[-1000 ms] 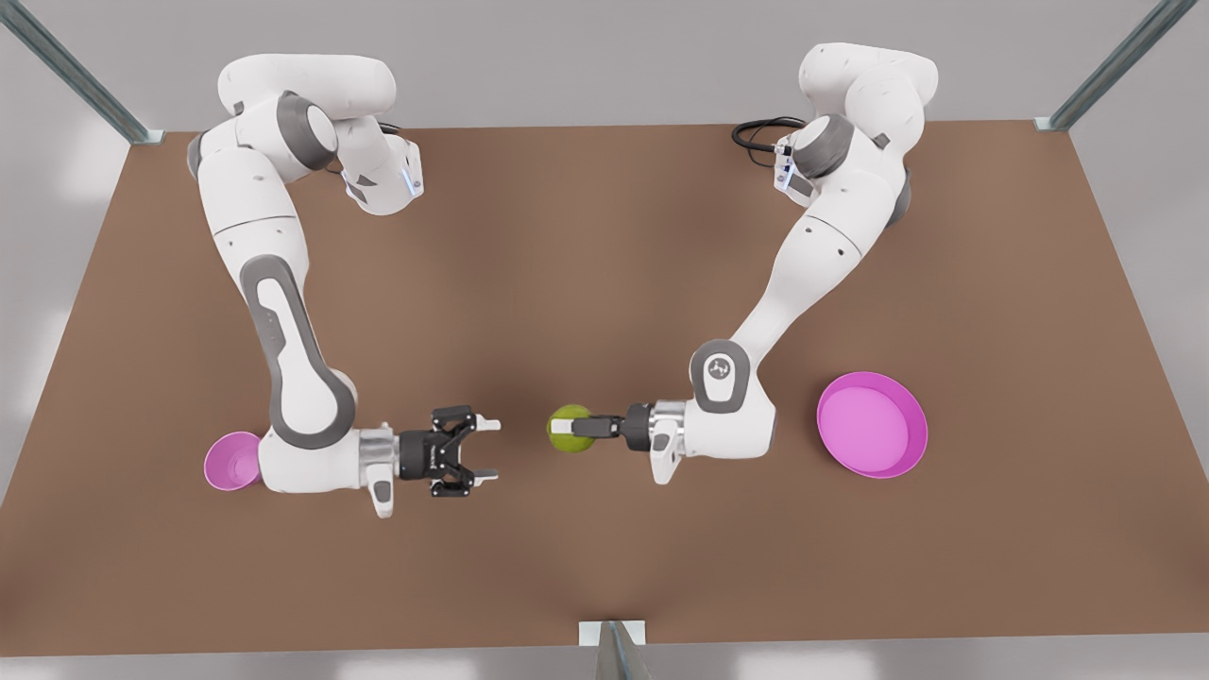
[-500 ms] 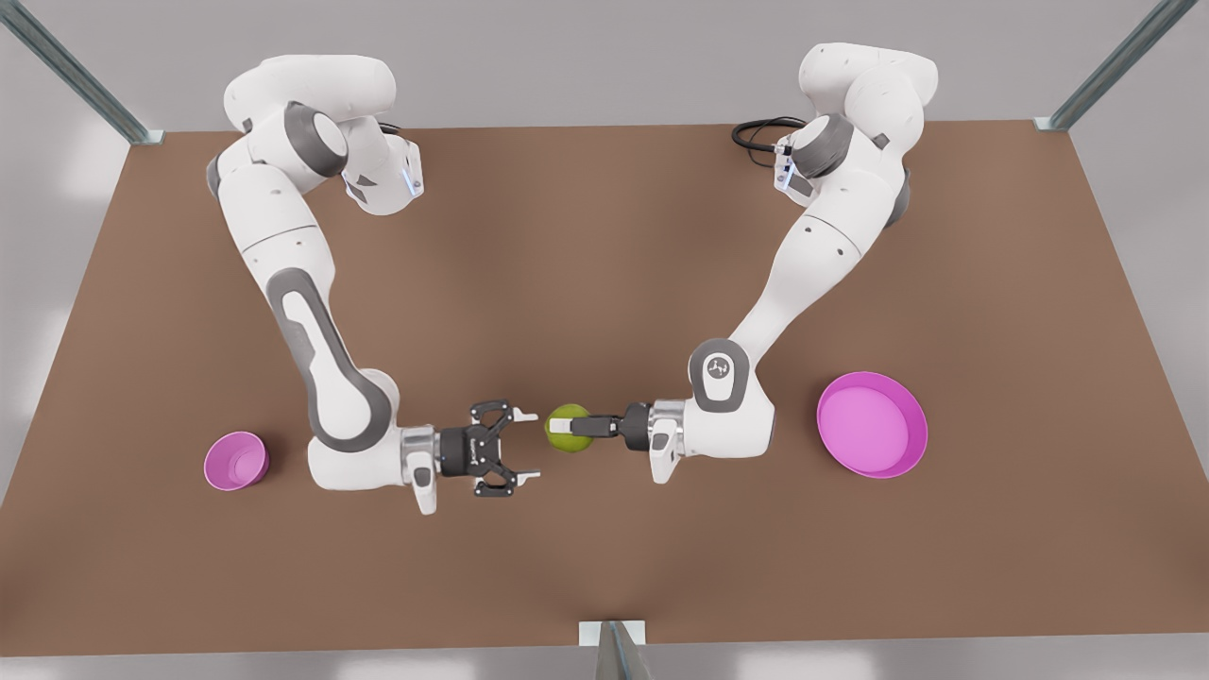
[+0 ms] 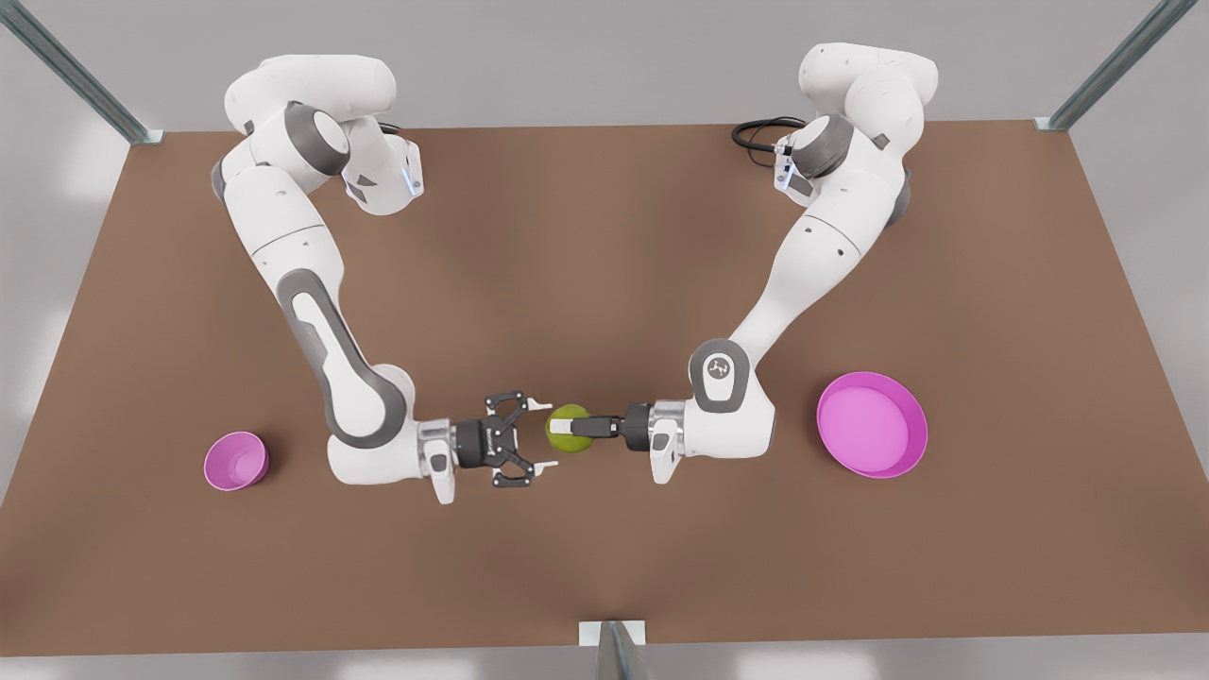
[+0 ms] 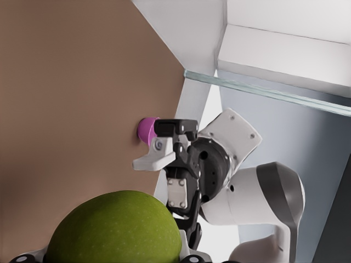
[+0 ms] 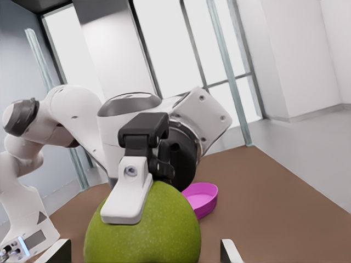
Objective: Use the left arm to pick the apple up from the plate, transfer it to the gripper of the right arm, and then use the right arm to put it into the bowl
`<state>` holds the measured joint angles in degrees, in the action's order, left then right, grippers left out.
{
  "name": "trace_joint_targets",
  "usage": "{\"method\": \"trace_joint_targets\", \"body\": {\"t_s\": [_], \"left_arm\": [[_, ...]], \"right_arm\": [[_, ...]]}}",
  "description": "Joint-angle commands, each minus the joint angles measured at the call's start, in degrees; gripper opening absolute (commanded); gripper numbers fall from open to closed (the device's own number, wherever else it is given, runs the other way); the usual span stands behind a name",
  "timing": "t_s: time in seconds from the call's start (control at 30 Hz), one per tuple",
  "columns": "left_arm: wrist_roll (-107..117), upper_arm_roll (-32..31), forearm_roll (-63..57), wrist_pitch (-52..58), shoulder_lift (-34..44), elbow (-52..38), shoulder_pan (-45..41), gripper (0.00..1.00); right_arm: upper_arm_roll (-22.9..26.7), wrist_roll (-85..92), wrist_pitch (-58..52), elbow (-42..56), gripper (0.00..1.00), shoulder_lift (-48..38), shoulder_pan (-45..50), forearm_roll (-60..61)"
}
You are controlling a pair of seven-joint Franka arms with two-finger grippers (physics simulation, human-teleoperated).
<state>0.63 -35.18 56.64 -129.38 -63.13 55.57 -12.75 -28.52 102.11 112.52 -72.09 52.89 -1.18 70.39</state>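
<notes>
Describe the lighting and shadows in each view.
Front view: soft, even light, with only faint diffuse shadows on the table beneath the arms and no glare. Left wrist view: the apple, held by the left gripper, is evenly lit, and the open right gripper looks dark against pale walls. Right wrist view: bright windows backlight the scene.

No readable text, numbers or brand names anywhere. Only mark: a small grey emblem, no letters, on the white joint cap beside the plate.
</notes>
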Motion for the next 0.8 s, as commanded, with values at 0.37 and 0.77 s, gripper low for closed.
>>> {"method": "trace_joint_targets", "body": {"t_s": [0.37,0.77], "left_arm": [[-1.95,0.02,0.40,-0.17,-0.07,-0.02,-0.09,0.81],[-1.95,0.02,0.40,-0.17,-0.16,-0.02,0.00,0.81]], "right_arm": [[-0.14,7.57,1.21,0.81,1.00,1.42,1.70,0.71],[-1.72,6.61,1.30,1.08,1.00,2.74,2.32,2.12]]}}
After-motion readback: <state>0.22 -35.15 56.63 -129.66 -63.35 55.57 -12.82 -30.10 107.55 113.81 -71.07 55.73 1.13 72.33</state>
